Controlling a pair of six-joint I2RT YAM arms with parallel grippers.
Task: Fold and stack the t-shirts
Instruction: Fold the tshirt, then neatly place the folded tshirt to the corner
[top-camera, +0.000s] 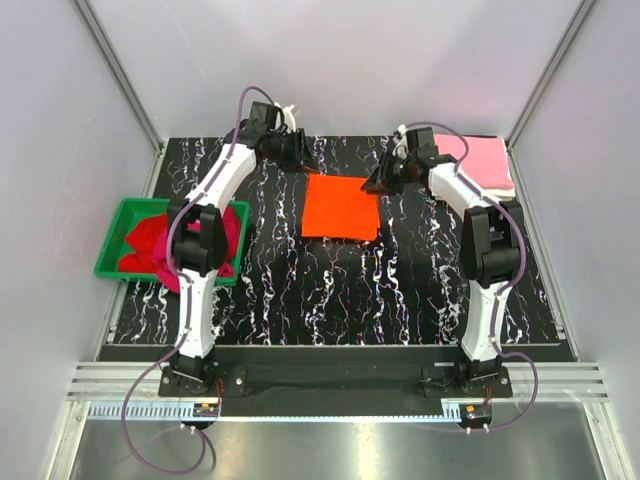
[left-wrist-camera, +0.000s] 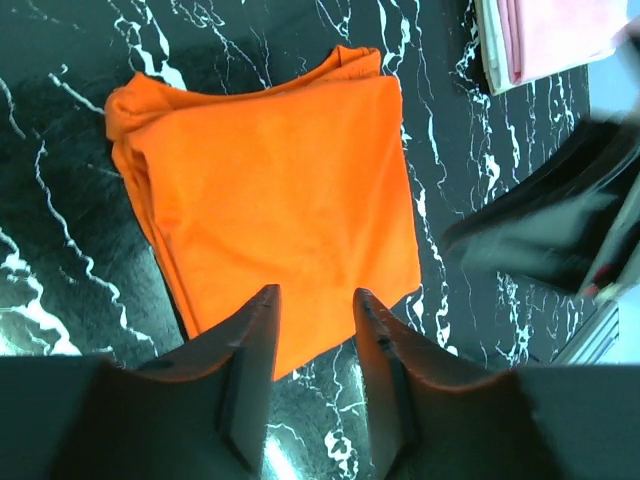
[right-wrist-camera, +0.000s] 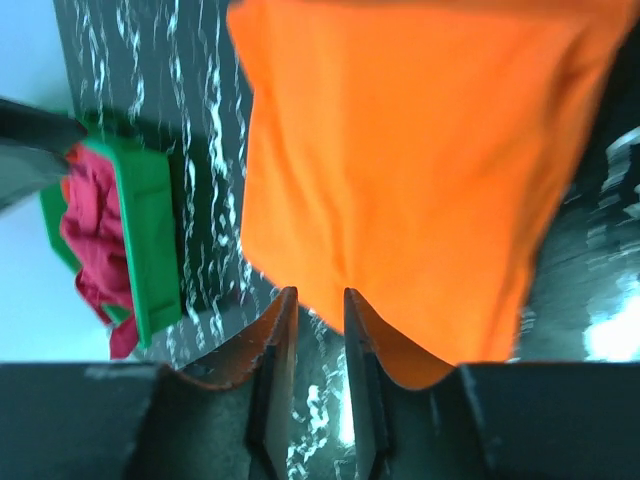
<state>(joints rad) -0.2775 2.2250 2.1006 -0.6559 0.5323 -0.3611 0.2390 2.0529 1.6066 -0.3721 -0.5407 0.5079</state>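
Observation:
A bright orange t-shirt (top-camera: 341, 207) lies folded into a flat rectangle on the black marbled table; it also shows in the left wrist view (left-wrist-camera: 275, 200) and the right wrist view (right-wrist-camera: 420, 170). My left gripper (top-camera: 305, 158) hovers over its far left corner, open and empty (left-wrist-camera: 313, 300). My right gripper (top-camera: 378, 181) hovers at its far right corner, jaws slightly apart and empty (right-wrist-camera: 317, 298). A folded pink t-shirt (top-camera: 480, 160) lies on a cream-white one at the far right. Crimson and red t-shirts (top-camera: 158, 245) are heaped in the green bin (top-camera: 120, 215).
The green bin stands at the table's left edge (right-wrist-camera: 150, 250). Grey walls close in the back and sides. The pink and white stack shows at the top right of the left wrist view (left-wrist-camera: 550, 35).

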